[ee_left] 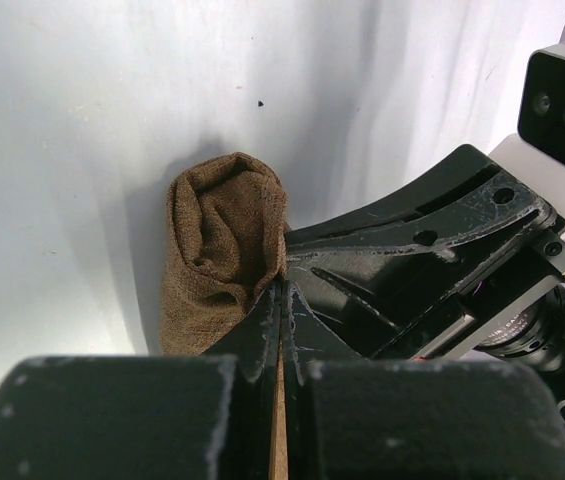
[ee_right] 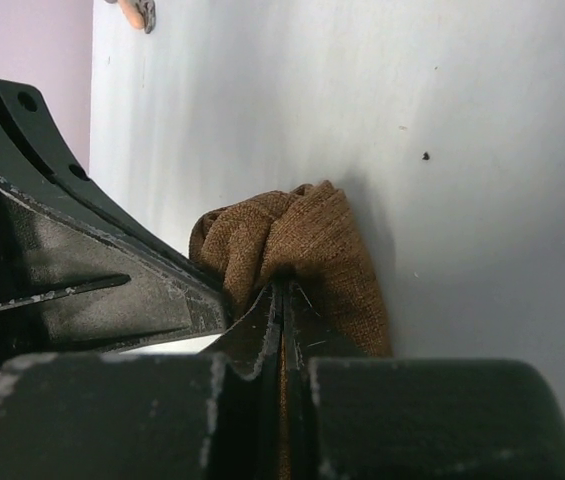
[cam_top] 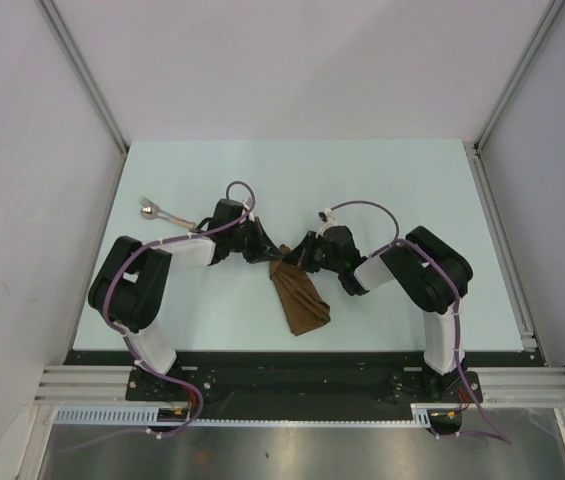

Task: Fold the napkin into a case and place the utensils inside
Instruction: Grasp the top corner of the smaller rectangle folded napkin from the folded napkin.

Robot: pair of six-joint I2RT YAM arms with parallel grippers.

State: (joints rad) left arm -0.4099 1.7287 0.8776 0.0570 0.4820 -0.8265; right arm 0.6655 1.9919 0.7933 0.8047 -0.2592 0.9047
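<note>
Left hand (ee_left: 280, 300) and right hand (ee_right: 282, 300) are clamped on the dark-brown woven cloth napkin (cam_top: 302, 302). Both pinch its far end.

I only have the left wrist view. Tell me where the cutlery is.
Observer: Two small silver-headed utensils with slim tan handles lie on the pale table, off to the left of the left claw and apart from the cloth.
Operator: Report the right claw's grip.
Observer: The right claw is shut on one end of the dark-brown woven napkin, right beside the left claw.
Operator: Describe the rest of the cloth.
Observer: From above, it is a narrow folded strip running from the two claws toward the near table edge.
</note>
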